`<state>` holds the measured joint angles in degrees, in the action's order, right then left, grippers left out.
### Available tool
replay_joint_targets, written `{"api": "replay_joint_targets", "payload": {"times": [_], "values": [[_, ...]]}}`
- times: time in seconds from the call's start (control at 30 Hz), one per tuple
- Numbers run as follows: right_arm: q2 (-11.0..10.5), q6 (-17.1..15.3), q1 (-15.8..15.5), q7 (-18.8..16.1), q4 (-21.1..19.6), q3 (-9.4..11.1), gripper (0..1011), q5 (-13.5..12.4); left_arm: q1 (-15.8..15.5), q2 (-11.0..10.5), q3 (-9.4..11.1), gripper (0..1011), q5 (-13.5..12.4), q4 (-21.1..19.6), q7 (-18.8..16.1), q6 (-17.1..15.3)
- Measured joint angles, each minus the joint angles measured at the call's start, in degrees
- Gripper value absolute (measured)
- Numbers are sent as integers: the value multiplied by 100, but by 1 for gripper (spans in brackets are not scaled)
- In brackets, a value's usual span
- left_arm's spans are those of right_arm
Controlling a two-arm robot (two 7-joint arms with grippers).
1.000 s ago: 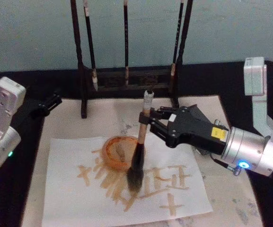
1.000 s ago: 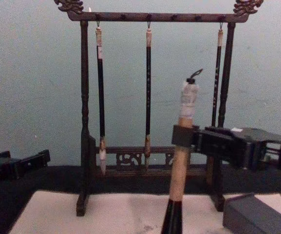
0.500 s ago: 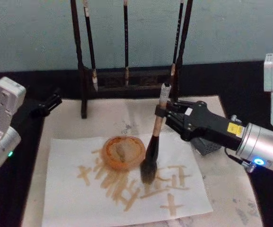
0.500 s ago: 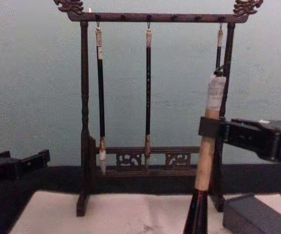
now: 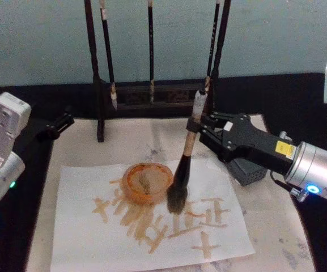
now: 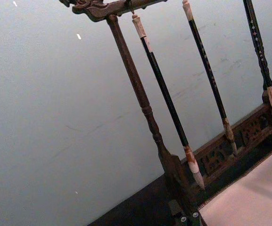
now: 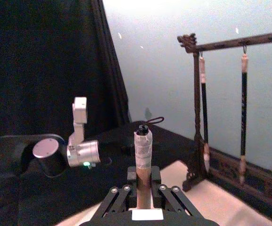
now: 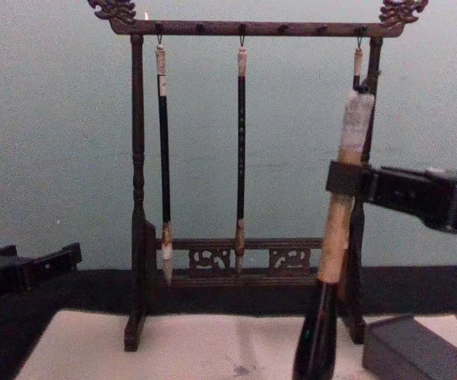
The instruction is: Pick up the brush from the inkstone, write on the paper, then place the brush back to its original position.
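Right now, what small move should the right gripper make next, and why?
Probably lift the brush slightly and ease it toward the inkstone on its left. The right gripper is shut on its shaft, bristles down at the paper, which already bears many strokes. The left gripper sits parked far left.

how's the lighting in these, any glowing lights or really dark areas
Head view: a blue light glows on the right arm, a green light on the left arm, the left gripper parked on the left. Right wrist view: black curtain dark beside the bright wall. Chest view: the brush, clamped in the right gripper, stands against an evenly lit wall.
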<state>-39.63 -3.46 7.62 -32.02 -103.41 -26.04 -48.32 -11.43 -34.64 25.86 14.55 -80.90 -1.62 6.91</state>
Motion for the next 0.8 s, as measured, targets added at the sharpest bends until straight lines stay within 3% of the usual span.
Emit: {"api": "replay_joint_targets", "payload": {"times": [0.47, 0.8], "values": [[292, 1, 279, -86, 49, -192, 182, -39, 0, 0, 0, 1002, 0, 0, 0, 0], [707, 84, 569, -80, 480, -327, 182, -155, 0, 0, 0, 1002, 0, 0, 0, 0]]}}
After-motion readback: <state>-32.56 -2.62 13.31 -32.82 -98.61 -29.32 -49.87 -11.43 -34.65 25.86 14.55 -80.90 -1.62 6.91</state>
